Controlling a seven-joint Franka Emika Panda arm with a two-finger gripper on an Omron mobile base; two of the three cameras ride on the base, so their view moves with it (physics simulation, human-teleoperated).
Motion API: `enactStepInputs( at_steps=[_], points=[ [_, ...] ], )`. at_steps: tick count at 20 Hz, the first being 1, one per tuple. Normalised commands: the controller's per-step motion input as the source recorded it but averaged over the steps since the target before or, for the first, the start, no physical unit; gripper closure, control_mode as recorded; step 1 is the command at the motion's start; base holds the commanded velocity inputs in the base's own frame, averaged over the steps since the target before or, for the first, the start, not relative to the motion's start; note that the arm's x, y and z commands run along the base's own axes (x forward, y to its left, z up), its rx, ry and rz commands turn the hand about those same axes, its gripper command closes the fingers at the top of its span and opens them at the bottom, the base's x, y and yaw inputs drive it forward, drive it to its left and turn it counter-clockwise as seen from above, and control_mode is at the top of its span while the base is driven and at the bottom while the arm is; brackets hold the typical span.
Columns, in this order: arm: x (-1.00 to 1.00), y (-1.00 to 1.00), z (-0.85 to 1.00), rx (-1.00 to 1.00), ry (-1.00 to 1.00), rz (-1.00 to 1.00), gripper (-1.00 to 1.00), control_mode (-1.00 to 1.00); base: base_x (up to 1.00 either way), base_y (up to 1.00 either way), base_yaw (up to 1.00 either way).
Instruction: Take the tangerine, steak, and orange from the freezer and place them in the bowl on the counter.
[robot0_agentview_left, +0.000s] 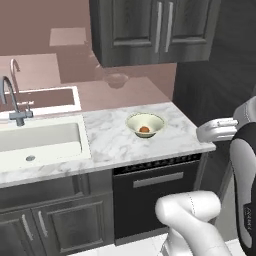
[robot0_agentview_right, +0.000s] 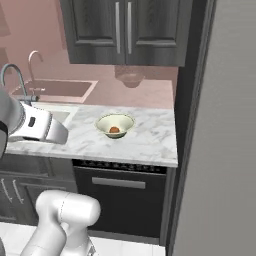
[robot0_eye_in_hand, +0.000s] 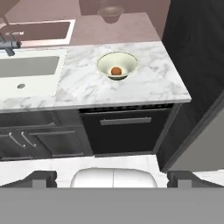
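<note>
One small orange fruit (robot0_eye_in_hand: 116, 71), seemingly the tangerine, sits in the bowl (robot0_eye_in_hand: 105, 62).

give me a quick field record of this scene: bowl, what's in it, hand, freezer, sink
bowl: pale cream-green bowl standing on the marble counter, above the dark dishwasher
contents: one small orange-brown fruit; no steak seen in it
hand: hand open, holding nothing, back from the counter and facing it
freezer: grey door at the right of the counter
sink: white sink with faucet, left of the bowl
</note>
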Motion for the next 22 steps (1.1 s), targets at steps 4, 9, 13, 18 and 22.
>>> enactStepInputs(
  at_steps=[4, 9, 13, 18, 22],
  points=[
    [0.00, 0.00, 0.00, 0.00, 0.00, 0.00, -1.00, 1.00, -0.41, -0.74, -0.07],
    [0.00, 0.00, 0.00, 0.00, 0.00, 0.00, -1.00, 1.00, -0.32, -0.86, -0.03],
    [0.00, 0.00, 0.00, 0.00, 0.00, 0.00, -1.00, 1.00, -0.22, -0.90, -0.01],
    [0.00, 0.00, 0.00, 0.00, 0.00, 0.00, -1.00, 1.00, -0.06, -0.92, 0.00],
    [0.00, 0.00, 0.00, 0.00, 0.00, 0.00, -1.00, 1.00, 0.01, -0.81, 0.00]
  ],
)
